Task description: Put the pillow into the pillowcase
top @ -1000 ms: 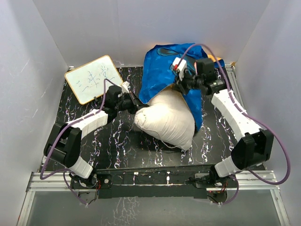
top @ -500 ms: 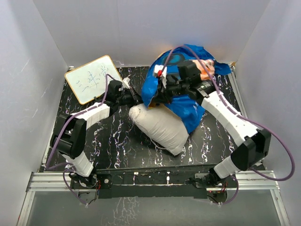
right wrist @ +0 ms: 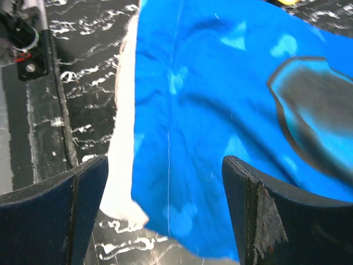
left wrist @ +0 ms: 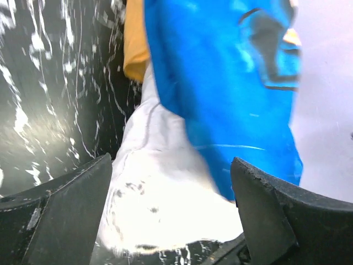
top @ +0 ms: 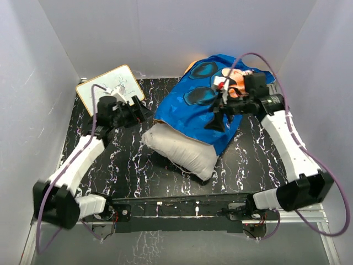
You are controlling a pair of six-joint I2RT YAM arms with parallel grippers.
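Opened wide since before, empty, left hand point(top: 142, 110), right hand point(top: 216, 117), pillowcase point(top: 193, 110) over pillow point(top: 179, 149) (orange edge point(left wrist: 136, 44) from left wrist)

1 overhead camera looks down from behind; 2 close wrist cameras share its pillowcase point(top: 185, 113).

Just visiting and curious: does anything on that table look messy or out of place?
The blue pillowcase lies rumpled over the far part of the white pillow, whose near end sticks out bare. The whiteboard sits askew at the far left.
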